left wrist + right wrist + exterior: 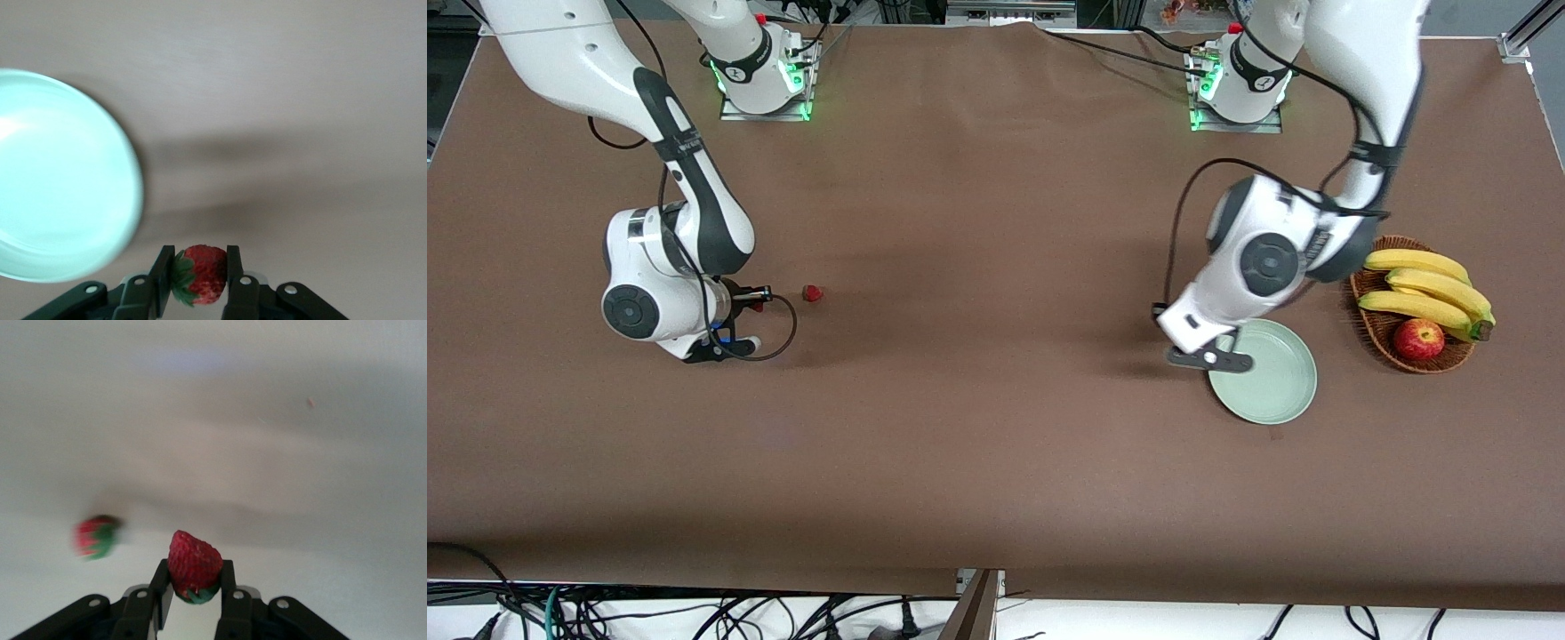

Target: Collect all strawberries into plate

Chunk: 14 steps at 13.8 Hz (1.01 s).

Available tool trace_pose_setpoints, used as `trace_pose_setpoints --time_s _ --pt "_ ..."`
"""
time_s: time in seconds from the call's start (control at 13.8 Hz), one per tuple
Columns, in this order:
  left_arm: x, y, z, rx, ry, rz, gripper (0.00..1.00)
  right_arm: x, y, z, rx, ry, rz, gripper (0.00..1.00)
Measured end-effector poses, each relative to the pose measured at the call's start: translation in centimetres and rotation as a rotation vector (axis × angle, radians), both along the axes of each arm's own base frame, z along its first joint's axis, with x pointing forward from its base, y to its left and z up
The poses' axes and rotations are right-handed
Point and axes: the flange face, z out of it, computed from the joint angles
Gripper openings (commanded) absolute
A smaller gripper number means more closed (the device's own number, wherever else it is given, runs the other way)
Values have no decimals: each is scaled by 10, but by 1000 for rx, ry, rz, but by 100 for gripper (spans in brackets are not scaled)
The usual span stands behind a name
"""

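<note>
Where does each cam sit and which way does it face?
Front: high across the table, facing both arms' bases; shows both arms, plate, loose strawberry.
Left wrist: on the left arm, looking past the left gripper, shut on a strawberry, beside the plate.
Right wrist: on the right arm; right gripper shut on another strawberry.
Shared: the loose strawberry, front and right wrist.

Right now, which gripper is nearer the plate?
Left. The left gripper, shut on a strawberry, is beside the plate's rim; the right gripper holds another strawberry at the right arm's end.
</note>
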Motion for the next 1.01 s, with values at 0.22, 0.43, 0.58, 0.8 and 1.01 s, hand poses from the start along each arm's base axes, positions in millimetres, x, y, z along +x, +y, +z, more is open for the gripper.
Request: trace_pose_setpoints --time_s 0.22,0.43,0.58,0.8,1.01 --pt "12 74 -8 -28 18 -131 8 11 63 31 69 -19 -64 0" --pt "14 112 -26 -52 41 -230 8 7 143 30 68 -41 -155 0" --pt "16 130 -45 -67 37 -294 7 1 210 27 62 -107 -246 0" --pt "17 157 -69 -82 32 -337 7 -15 298 21 140 -180 -412 0" --pt "16 157 -77 -87 35 -347 18 -39 376 7 247 -253 -563 0"
